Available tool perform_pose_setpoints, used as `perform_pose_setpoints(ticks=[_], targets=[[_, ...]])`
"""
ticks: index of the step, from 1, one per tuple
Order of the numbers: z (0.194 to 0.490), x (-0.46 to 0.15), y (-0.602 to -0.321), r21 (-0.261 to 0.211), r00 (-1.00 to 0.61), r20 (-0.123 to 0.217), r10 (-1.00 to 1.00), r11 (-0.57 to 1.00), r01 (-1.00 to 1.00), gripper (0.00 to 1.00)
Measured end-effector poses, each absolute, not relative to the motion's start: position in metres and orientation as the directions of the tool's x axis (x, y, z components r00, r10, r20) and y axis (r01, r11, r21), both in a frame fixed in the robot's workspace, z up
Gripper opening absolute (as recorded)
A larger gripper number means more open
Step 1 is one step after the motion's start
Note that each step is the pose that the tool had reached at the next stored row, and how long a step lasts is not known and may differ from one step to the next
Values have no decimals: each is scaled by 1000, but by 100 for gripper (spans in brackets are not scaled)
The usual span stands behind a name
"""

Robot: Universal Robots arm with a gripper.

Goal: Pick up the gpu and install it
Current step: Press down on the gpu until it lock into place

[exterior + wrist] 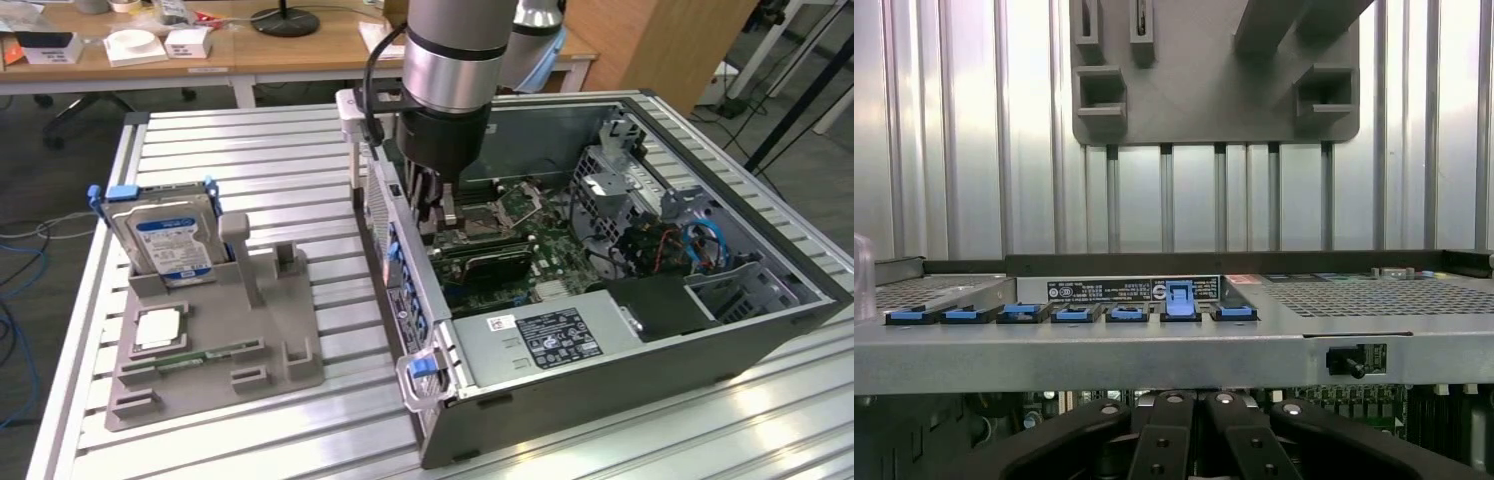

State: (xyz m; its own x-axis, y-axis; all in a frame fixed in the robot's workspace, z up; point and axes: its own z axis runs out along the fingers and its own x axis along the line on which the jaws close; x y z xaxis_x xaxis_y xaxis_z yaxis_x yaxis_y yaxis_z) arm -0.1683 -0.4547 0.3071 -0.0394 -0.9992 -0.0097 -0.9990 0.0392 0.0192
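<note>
Open computer case [747, 300] lying on its side on a slatted metal table [267, 150], with the robot arm [461, 50] reaching down into it. The pincer [427, 212] hangs high inside the case, close to the perforated rear wall [387, 215] and well above the main circuit board [534, 265]. Its two fingers [1159, 440] are pressed together, and nothing is seen clamped between them. The gpu [487, 262] appears to be the dark, flat card with a green edge standing on the circuit board just beside and below the pincer's tips, towards the grey power supply [547, 340]. The view is too cluttered to say whether the tips touch it. In the wrist view, the rear wall's rim passes directly ahead of the pincer, carrying a row of blue slot clips [1074, 313] and a black label [1129, 290]. Beyond the rear wall, well apart from the pincer and outside the case, a grey parts stand [254, 330] rests on the table. It holds an upright hard drive [167, 240] in a blue frame, a square silver chip [156, 328] lying flat, and a narrow green memory stick [214, 352]. Far behind the pincer stands a wooden desk [267, 50] with small white boxes [140, 45].
</note>
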Motion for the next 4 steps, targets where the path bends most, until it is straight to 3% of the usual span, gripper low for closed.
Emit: perform_pose_setpoints(ticks=[4], targets=[[307, -168, -455, 19, -39, -10, -999, 39, -999, 11]])
